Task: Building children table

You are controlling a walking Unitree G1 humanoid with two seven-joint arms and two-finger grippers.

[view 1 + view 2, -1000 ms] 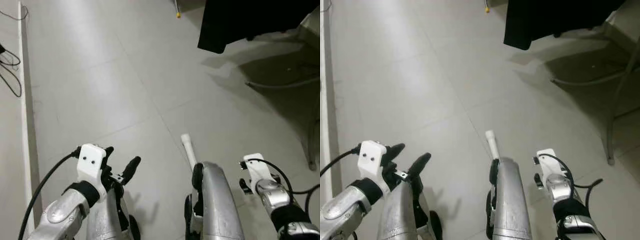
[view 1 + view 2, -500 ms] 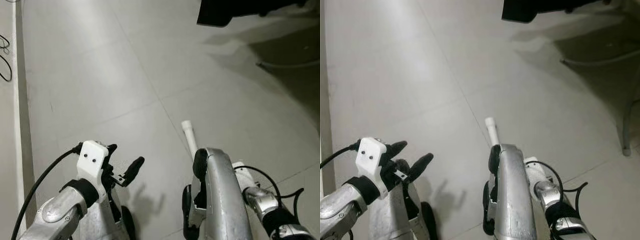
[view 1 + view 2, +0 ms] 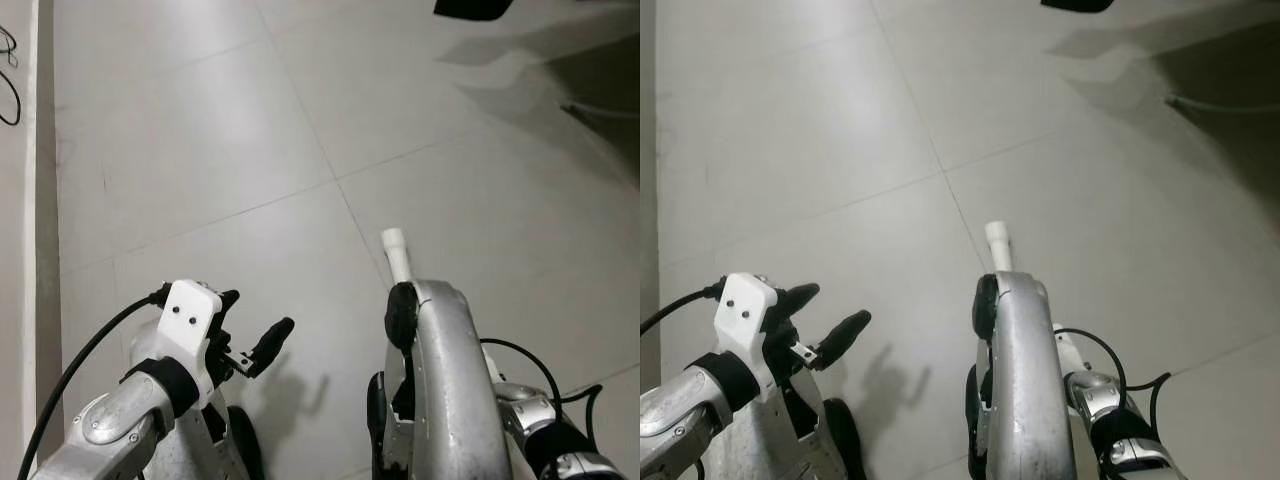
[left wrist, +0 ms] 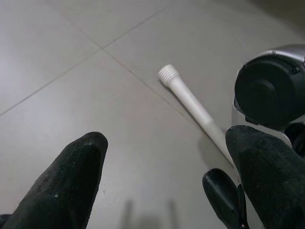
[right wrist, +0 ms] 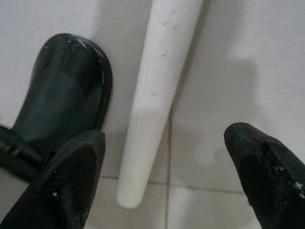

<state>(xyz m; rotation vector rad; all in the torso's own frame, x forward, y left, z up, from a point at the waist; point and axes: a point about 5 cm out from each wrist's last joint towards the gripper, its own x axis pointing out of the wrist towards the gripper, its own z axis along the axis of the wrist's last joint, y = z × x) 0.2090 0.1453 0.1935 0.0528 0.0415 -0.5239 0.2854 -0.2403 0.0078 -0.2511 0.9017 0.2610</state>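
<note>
**White table leg on the floor tiles, both grippers spread**

Take the white table leg (image 4: 190, 102) as your landmark. It lies flat on the grey tile floor (image 3: 200, 150), running along or just beside a grout line. Its ribbed, threaded end (image 4: 167, 73) points away from the robot. Its plain end (image 5: 131, 198) lies close in, beside the robot's glossy black foot (image 5: 66, 90).

In the head views you see the leg's far end poking out past the robot's silver leg shell (image 3: 450, 390), which hides the remainder.

The right gripper (image 5: 164, 176) hangs over the leg near the plain end. Its fingers (image 5: 71, 181) stand wide apart, one to each side of the leg. You cannot tell whether it touches the leg.

The left gripper (image 3: 247, 335) is off to the leg's left, held up in front of the robot. Its fingers (image 4: 66, 181) are also spread and grip nothing. Its wrist camera looks across the floor at the leg's threaded end.

Farther out on the leg's left, a pale strip (image 3: 28, 200) runs along the floor. A black cable (image 3: 8, 70) lies beyond it. Beyond the threaded end, to the right, a dark cloth edge (image 3: 470, 8) and shadows show.
</note>
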